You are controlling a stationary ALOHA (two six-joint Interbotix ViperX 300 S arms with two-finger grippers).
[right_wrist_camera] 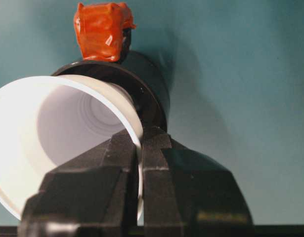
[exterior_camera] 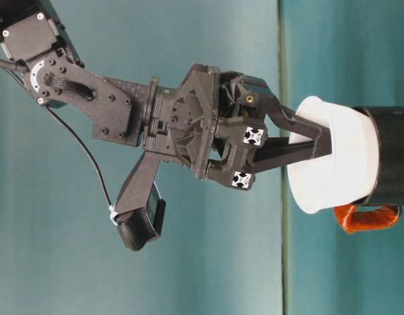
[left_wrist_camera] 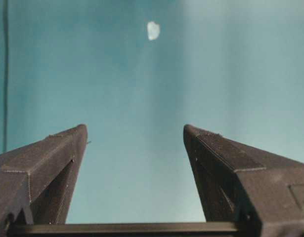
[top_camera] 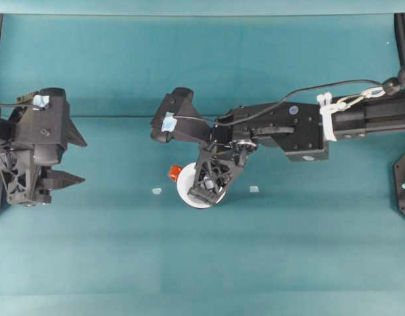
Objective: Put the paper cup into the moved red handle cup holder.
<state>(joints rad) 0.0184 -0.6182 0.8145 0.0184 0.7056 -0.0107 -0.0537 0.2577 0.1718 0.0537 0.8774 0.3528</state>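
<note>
Right pincer [right_wrist_camera: 140,148] clamped on paper cup [right_wrist_camera: 67,138] rim

Overhead and close side-on table-level views share the paper cup [top_camera: 189,192]

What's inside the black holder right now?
The white paper cup sits partly in the glossy black round holder with the orange-red handle, pinched at its rim by the right claw. The cup hides the holder's bottom.

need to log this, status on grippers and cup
Right gripper shut on paper cup rim. Cup partly in red handle cup holder. Left gripper open, idle.
</note>
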